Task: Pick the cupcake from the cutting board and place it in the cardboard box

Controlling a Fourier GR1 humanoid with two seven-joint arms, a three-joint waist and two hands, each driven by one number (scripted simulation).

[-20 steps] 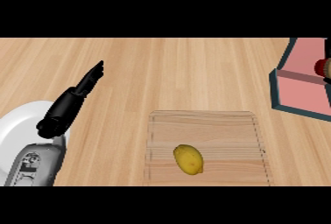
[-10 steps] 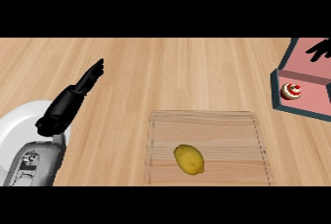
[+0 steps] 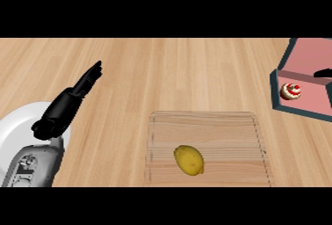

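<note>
The cupcake (image 3: 290, 91), white with red stripes, stands inside the cardboard box (image 3: 310, 55), near its left wall. The box has a pink inside and dark teal walls and lies at the right edge, partly cut off. Only a small black part of my right hand (image 3: 322, 72) shows at the right edge above the box, apart from the cupcake. The wooden cutting board (image 3: 220, 132) lies at the lower middle. My left hand (image 3: 71, 99) rests at the left, open with straight fingers pointing up, holding nothing.
A yellow potato-like item (image 3: 189, 160) lies on the cutting board's lower left part. A white plate (image 3: 19, 121) sits at the left edge, partly under my left forearm. The counter is light wood.
One second ago the right hand held the cupcake over the box's right edge. The cupcake now stands let go inside the box, and the right hand has drawn back to the right. The left hand has stayed still.
</note>
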